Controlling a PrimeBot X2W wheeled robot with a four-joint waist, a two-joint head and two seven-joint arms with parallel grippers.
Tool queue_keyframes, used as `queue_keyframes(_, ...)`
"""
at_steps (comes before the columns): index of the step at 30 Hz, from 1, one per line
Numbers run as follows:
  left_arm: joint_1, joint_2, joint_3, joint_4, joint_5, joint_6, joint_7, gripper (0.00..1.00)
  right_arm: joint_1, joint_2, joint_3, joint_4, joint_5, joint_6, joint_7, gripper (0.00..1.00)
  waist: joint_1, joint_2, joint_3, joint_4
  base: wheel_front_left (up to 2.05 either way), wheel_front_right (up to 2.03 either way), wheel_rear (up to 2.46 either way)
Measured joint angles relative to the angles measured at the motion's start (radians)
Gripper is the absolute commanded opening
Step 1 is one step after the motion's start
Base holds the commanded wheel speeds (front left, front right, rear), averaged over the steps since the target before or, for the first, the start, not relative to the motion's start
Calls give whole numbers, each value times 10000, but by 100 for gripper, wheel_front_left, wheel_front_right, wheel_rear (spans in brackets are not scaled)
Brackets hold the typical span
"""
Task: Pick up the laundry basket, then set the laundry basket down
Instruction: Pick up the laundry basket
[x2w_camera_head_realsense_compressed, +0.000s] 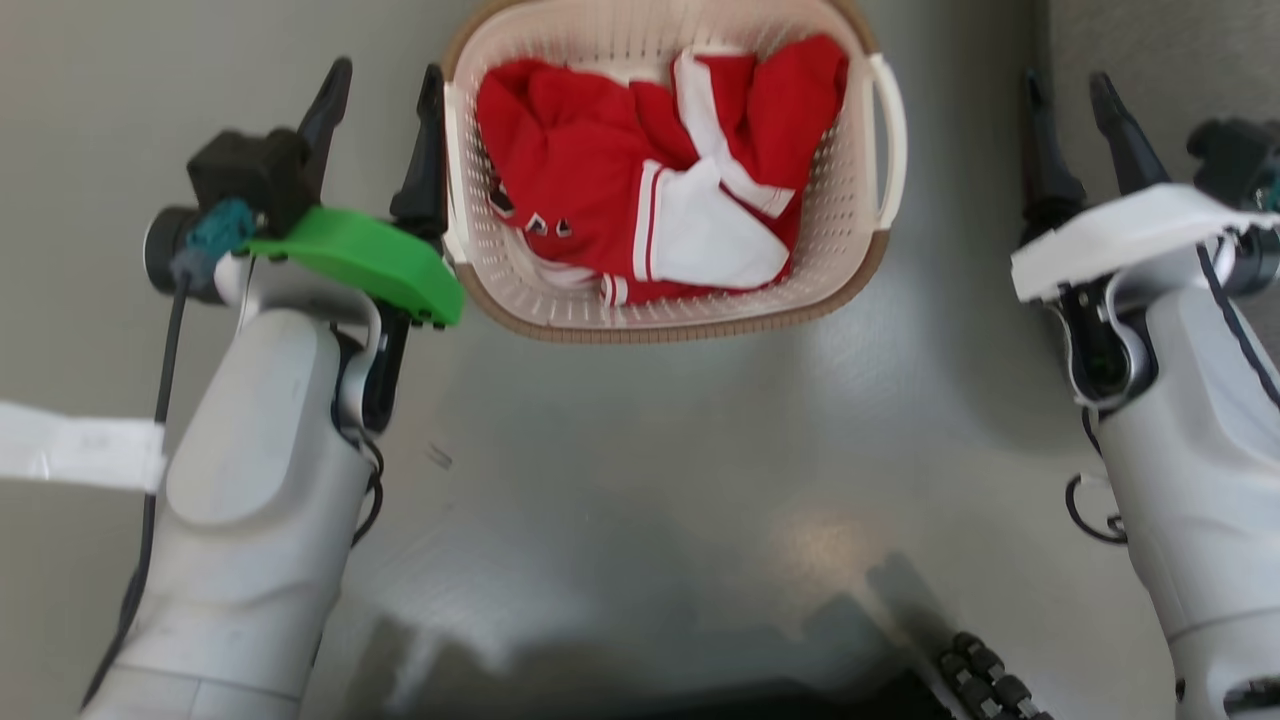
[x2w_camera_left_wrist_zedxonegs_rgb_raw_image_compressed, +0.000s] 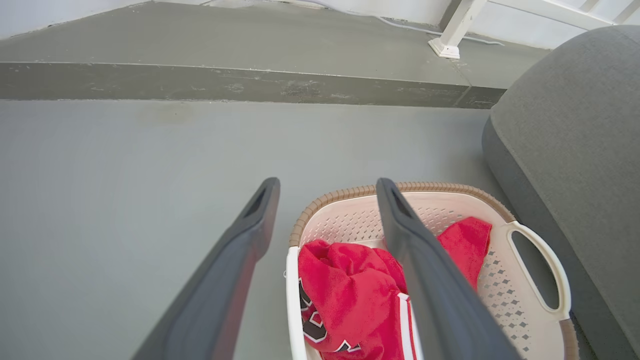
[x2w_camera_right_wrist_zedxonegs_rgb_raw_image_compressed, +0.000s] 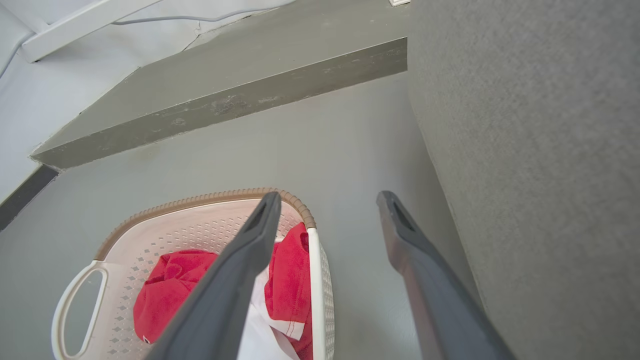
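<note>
The laundry basket (x2w_camera_head_realsense_compressed: 660, 322) stands on the grey floor at the top middle of the head view, cream with a brown rim and holding a red and white garment (x2w_camera_head_realsense_compressed: 600, 170). My left gripper (x2w_camera_head_realsense_compressed: 380, 95) is open right beside the basket's left handle (x2w_camera_head_realsense_compressed: 452, 170). In the left wrist view its fingers straddle that side's white rim (x2w_camera_left_wrist_zedxonegs_rgb_raw_image_compressed: 290, 300); I cannot tell if they touch it. My right gripper (x2w_camera_head_realsense_compressed: 1075, 100) is open and apart from the right handle (x2w_camera_head_realsense_compressed: 895, 140). In the right wrist view the basket (x2w_camera_right_wrist_zedxonegs_rgb_raw_image_compressed: 200, 201) lies lower left of my right gripper (x2w_camera_right_wrist_zedxonegs_rgb_raw_image_compressed: 327, 197).
A grey upholstered piece (x2w_camera_left_wrist_zedxonegs_rgb_raw_image_compressed: 575, 150) stands close to the basket's right side (x2w_camera_right_wrist_zedxonegs_rgb_raw_image_compressed: 525, 175). A raised floor step (x2w_camera_left_wrist_zedxonegs_rgb_raw_image_compressed: 250, 85) runs across beyond the basket, with a white furniture leg (x2w_camera_left_wrist_zedxonegs_rgb_raw_image_compressed: 450, 40) on it. A white strip (x2w_camera_head_realsense_compressed: 80, 450) hangs above the floor at left.
</note>
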Motion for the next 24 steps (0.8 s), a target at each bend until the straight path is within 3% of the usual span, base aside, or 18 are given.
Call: queue_keyframes(24, -2274, -63, -729, 2650, -706, -301, 525, 100, -2573, 353, 840, 2529, 73, 102, 750, 100, -1, 0, 2330, 177, 0, 0, 0)
